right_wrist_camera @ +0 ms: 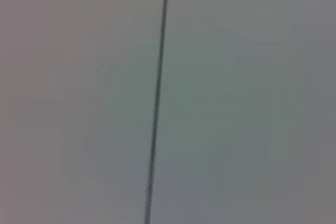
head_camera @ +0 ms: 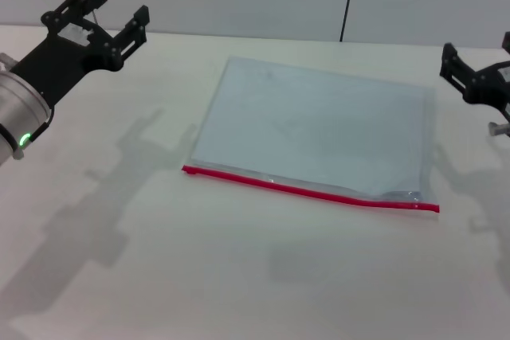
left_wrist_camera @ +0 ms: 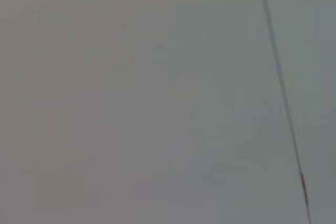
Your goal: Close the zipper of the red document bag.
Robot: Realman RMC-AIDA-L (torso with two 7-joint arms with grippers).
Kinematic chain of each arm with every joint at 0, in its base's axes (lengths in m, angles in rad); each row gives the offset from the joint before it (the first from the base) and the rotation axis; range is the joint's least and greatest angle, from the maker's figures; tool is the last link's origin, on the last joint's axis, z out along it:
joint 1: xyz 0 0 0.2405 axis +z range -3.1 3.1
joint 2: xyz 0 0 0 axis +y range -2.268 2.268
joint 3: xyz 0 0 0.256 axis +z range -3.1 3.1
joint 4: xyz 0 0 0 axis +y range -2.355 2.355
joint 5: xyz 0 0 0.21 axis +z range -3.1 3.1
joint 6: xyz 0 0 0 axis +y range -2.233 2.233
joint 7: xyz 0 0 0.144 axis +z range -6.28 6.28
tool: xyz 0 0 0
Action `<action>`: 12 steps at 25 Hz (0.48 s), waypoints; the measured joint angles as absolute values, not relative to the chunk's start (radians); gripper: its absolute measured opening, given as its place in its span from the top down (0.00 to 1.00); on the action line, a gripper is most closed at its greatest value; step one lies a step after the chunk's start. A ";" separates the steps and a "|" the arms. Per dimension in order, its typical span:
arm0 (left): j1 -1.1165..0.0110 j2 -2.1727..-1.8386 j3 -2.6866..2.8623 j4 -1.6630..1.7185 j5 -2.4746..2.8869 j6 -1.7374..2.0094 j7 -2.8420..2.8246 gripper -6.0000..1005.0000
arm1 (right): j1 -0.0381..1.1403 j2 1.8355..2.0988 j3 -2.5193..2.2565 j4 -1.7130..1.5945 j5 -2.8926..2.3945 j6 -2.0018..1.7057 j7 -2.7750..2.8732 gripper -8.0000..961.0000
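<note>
Both jaws gape empty: left gripper (head_camera: pixel 115 15) at ten o'clock, right gripper (head_camera: pixel 470 69) at three. Your red document bag (head_camera: pixel 319 129) lies flat mid-surface, zipper (head_camera: pixel 307 189) running nine-to-three along its six o'clock edge.

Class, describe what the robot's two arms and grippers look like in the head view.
The left gripper is black, angular and bracket-like, with two prongs, on a silver-grey cylindrical arm segment with a small green light. The right gripper is also black and angular; only part shows at the frame edge.
</note>
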State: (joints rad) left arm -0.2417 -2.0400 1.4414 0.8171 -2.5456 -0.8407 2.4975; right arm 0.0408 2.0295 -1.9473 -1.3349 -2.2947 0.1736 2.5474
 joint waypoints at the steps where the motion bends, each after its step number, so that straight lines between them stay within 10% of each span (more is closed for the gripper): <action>1: -0.243 -2.041 1.455 0.799 -2.596 -0.855 2.526 0.30 | 0.064 2.029 -1.982 -1.277 -2.255 0.273 2.549 0.26; 12: -0.340 -2.046 1.527 0.489 -2.900 -1.051 2.799 0.31 | 0.316 2.029 -2.263 -0.752 -1.969 0.810 2.771 0.10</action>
State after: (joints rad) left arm -0.3399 -2.0461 1.5270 0.4891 -2.9002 -1.0512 2.7989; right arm 0.3157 2.0286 -2.2633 -0.7522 -1.9692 0.8104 2.7707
